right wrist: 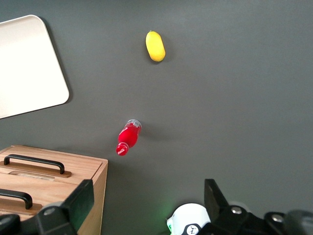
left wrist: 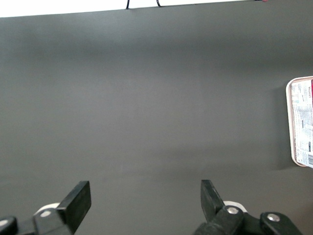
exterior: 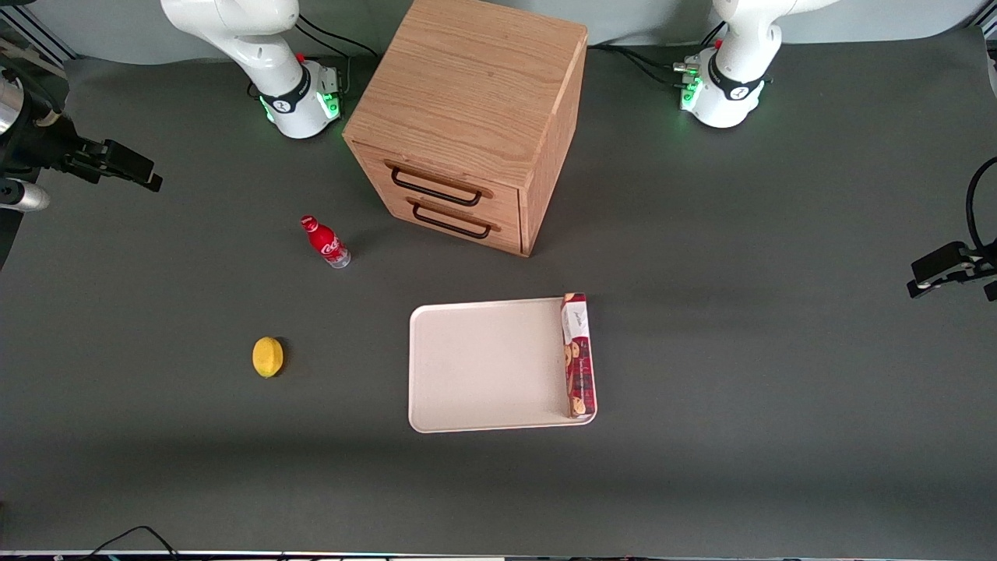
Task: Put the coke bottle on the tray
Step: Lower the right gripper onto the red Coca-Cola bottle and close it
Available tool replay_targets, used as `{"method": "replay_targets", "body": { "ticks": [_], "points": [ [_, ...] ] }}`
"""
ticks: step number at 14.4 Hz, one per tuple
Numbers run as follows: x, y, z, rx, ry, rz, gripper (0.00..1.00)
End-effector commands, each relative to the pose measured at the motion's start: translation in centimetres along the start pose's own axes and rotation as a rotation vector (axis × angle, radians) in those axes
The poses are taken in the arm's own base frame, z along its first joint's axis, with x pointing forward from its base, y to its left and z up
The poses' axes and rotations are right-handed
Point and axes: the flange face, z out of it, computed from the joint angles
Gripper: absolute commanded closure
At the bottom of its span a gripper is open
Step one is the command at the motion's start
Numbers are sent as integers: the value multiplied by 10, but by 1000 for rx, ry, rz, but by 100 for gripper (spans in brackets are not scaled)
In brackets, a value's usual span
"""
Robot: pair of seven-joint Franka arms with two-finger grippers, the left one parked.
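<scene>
1. Hanging near the edge of the frame in the front view, at the working arm's end of the grey surface point(exterior: 779, 351), the claw point(exterior: 128, 165) holds nothing and is well apart from everything else. The coke bottle point(exterior: 325, 241) sits in the middle band of the frame, near the wooden drawer cabinet point(exterior: 467, 117) and toward the working arm's end from it. It is off the tray point(exterior: 483, 366) and farther from the front camera than the tray. The tray lies at the centre of the frame, with a red biscuit box point(exterior: 578, 354) on it along its edge toward the parked arm's end. A lemon point(exterior: 268, 357) lies nearer the camera than the bottle.
2. In the left wrist view, the tray's rim point(left wrist: 289, 147) and the biscuit box point(left wrist: 303, 122) show at the edge of the frame.
3. In the right wrist view, the claw point(right wrist: 146, 200) is spread wide and empty. The coke bottle point(right wrist: 128, 137) lies between the lemon point(right wrist: 155, 46) and the cabinet point(right wrist: 49, 181), apart from the tray point(right wrist: 24, 68).
</scene>
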Motion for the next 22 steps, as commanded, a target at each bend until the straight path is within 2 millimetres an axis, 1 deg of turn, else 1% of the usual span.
{"method": "replay_targets", "body": {
  "ticks": [1, 3, 4, 6, 7, 8, 9, 10, 11, 12, 13, 14, 15, 17, 18, 20, 22],
  "points": [
    [1, -2, -6, -19, -13, 0, 0],
    [-1, -4, -3, -56, -31, -12, 0],
    [-5, -9, 0, -63, -55, -28, 0],
    [-19, -42, 6, -82, -92, -79, 0],
    [-26, -64, 10, -92, -99, -117, 0],
    [-26, -80, 22, -101, -106, -128, 0],
    [-22, -87, 42, -94, -108, -121, 0],
    [-20, -95, 68, -78, -122, -122, 0],
    [-18, -100, 99, -71, -135, -93, 0],
    [-20, -107, 131, -78, -129, -75, 0],
    [-24, -113, 168, -86, -125, -64, 0],
    [-27, -109, 199, -88, -116, -46, 0],
    [-32, -105, 224, -90, -110, -41, 0],
    [-45, -109, 261, -99, -93, -22, 0],
    [-49, -110, 275, -94, -78, -25, 0],
    [-50, -105, 296, -85, -61, -19, 0],
    [-59, -102, 316, -87, -53, 0, 0]
  ]
}}
